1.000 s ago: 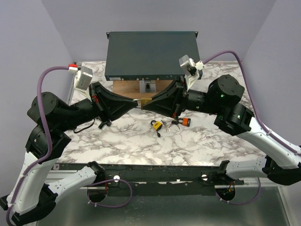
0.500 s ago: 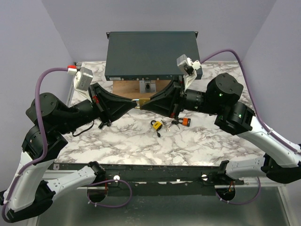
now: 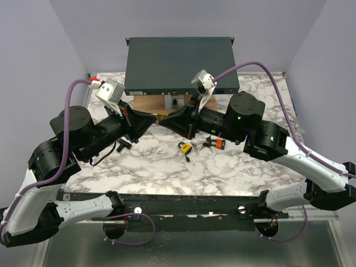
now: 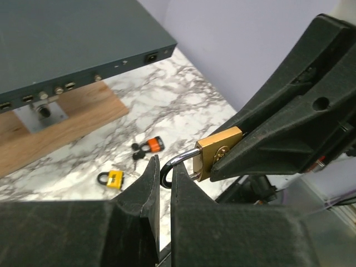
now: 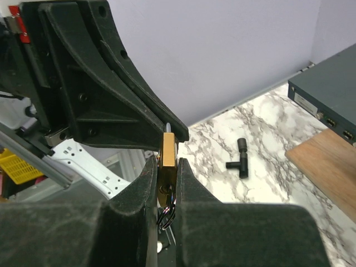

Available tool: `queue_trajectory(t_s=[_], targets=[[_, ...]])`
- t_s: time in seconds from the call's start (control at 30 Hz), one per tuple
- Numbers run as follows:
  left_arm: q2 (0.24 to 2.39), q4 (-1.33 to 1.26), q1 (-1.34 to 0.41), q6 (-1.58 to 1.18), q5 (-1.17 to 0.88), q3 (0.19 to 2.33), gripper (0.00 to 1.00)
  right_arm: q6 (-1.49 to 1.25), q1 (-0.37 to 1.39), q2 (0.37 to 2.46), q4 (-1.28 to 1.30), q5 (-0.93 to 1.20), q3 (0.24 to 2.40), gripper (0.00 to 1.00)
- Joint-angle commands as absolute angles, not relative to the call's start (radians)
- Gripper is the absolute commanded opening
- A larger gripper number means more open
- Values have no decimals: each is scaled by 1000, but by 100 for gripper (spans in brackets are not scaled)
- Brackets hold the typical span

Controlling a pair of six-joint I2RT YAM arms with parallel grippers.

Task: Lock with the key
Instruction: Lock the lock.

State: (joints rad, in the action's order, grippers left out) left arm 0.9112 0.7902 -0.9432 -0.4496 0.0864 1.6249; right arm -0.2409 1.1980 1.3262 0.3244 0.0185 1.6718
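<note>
Key (image 3: 220, 143), black-headed, lying on table (image 3: 167, 167) below padlock (image 4: 218, 153).
Likely light, stiff, slippery; gripping by the plastic head suiting best. Right gripper (image 5: 166, 161) clamping padlock body, left gripper (image 4: 164, 168) pinching shackle (image 4: 181, 159).

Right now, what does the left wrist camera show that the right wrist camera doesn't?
Only the left wrist view: the small orange-bodied padlock with black-headed keys and the yellow-bodied padlock, both lying on the marble table. Only the right wrist view: a black T-shaped part on the marble. Both: the small brass padlock held up off the table, the dark grey metal box and the wooden board.
</note>
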Motion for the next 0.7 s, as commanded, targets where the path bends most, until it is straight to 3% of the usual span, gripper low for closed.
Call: queue_trajectory(t_s=[0.0, 0.33, 0.67], targets=[[1029, 753, -1037, -486, -19, 1678, 0, -188, 1235, 1448, 321, 7, 1646, 1], [1090, 765, -1110, -449, -65, 1803, 0, -181, 1236, 1462, 314, 4, 1630, 1], [1088, 669, -1124, -515, -155, 1784, 0, -196, 1236, 1450, 256, 6, 1595, 1]])
